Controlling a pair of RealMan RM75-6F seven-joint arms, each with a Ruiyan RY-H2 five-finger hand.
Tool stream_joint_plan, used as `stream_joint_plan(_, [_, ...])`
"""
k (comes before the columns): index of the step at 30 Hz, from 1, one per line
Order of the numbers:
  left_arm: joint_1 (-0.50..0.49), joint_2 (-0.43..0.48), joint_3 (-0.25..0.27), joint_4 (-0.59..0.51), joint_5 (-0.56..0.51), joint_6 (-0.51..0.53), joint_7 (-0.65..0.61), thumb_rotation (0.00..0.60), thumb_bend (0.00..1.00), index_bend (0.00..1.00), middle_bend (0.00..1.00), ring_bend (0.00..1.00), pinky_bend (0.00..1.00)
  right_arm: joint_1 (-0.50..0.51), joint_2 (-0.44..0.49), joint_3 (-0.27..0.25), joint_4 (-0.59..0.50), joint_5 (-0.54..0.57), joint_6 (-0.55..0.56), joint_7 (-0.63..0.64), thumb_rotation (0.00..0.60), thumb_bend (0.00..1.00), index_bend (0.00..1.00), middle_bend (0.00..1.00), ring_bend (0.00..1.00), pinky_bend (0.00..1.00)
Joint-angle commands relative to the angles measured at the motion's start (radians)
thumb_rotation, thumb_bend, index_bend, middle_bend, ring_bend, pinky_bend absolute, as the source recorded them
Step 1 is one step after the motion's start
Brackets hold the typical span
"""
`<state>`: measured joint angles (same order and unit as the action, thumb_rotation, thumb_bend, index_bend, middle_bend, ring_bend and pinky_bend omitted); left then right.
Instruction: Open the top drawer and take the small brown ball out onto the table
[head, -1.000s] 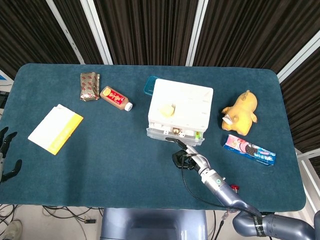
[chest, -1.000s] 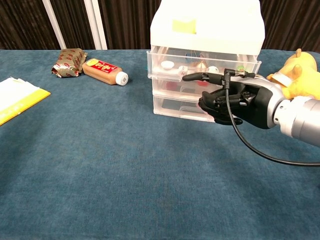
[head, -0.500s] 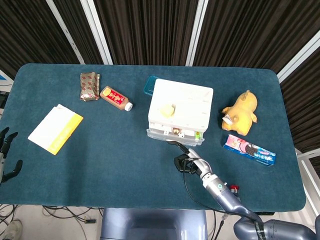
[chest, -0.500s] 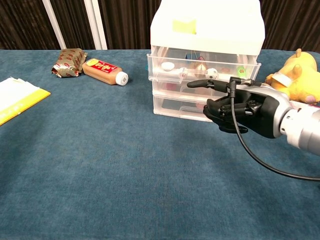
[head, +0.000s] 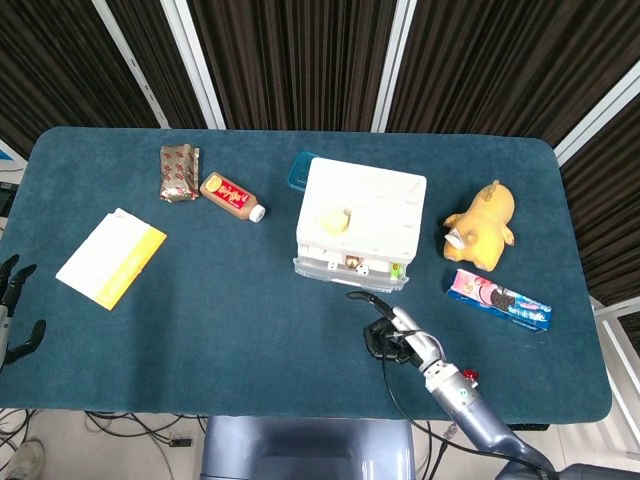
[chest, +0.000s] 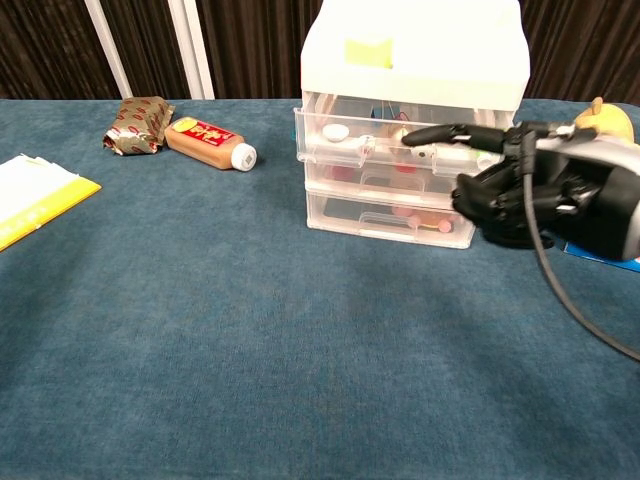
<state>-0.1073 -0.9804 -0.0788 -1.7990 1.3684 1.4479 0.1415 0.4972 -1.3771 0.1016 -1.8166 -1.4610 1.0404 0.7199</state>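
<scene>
I am looking down at a dark blue table (head: 220, 320) with a white plastic drawer unit (head: 362, 220) near its middle. My right hand (head: 392, 330) hangs just in front of the unit, apart from it, one finger stretched toward the drawers and the others curled in with nothing between them. In the chest view that hand (chest: 535, 195) sits level with the top drawer (chest: 405, 135), whose clear front stands slightly forward of the drawers below. Small items show through that front; a brownish rounded shape behind the pointing finger may be the small brown ball (chest: 400, 130), though the view is too poor for me to be sure.

My left hand (head: 12, 300) is at the table's far left edge, fingers apart and empty.

A yellow and white booklet (head: 110, 257) lies on the left side. Behind it are a brown snack packet (head: 179, 172) and, just beside that, a small bottle (head: 232, 196) on its side. A teal container (head: 301, 170) touches the unit's back corner. To the right sits a yellow plush toy (head: 481, 224), with a cookie packet (head: 498, 299) near it.
</scene>
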Motion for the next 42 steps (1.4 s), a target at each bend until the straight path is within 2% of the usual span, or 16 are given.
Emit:
stream_joint_plan(1, [0.0, 0.0, 0.0, 0.001, -0.001, -0.001, 0.0, 0.6, 0.38, 0.1, 0.0, 0.0, 0.0, 0.005, 0.081, 0.032, -0.075, 0.079, -0.009, -0.128, 0.6, 0.72, 0.18, 0.88, 0.96, 1.0])
stream_joint_plan(9, [-0.001, -0.002, 0.0, 0.001, -0.005, -0.003, 0.003, 0.6, 0.38, 0.1, 0.0, 0.0, 0.0, 0.062, 0.187, 0.095, -0.151, 0.288, -0.088, -0.335, 0.6, 0.72, 0.18, 0.93, 0.99, 1.0])
stream_joint_plan(15, [-0.001, -0.002, 0.0, 0.0, -0.005, -0.002, 0.007, 0.6, 0.38, 0.1, 0.0, 0.0, 0.0, 0.1, 0.225, 0.116, -0.201, 0.392, -0.121, -0.433, 0.6, 0.72, 0.18, 0.93, 1.0, 1.0])
stream_joint_plan(27, [-0.002, -0.003, -0.001, 0.004, -0.008, -0.005, 0.006, 0.6, 0.38, 0.1, 0.0, 0.0, 0.0, 0.193, 0.249, 0.133, -0.268, 0.593, -0.151, -0.617, 0.6, 0.72, 0.18, 0.94, 1.0, 1.0])
stream_joint_plan(36, [-0.001, -0.001, -0.001, 0.003, -0.009, -0.005, 0.002, 0.6, 0.38, 0.1, 0.0, 0.0, 0.0, 0.264, 0.224, 0.137, -0.268, 0.732, -0.149, -0.702, 0.6, 0.72, 0.18, 0.94, 1.0, 1.0])
stream_joint_plan(42, [-0.002, -0.002, -0.001, 0.004, -0.01, -0.007, 0.003, 0.6, 0.38, 0.1, 0.0, 0.0, 0.0, 0.292, 0.216, 0.136, -0.276, 0.785, -0.132, -0.744, 0.6, 0.72, 0.18, 0.95, 1.0, 1.0])
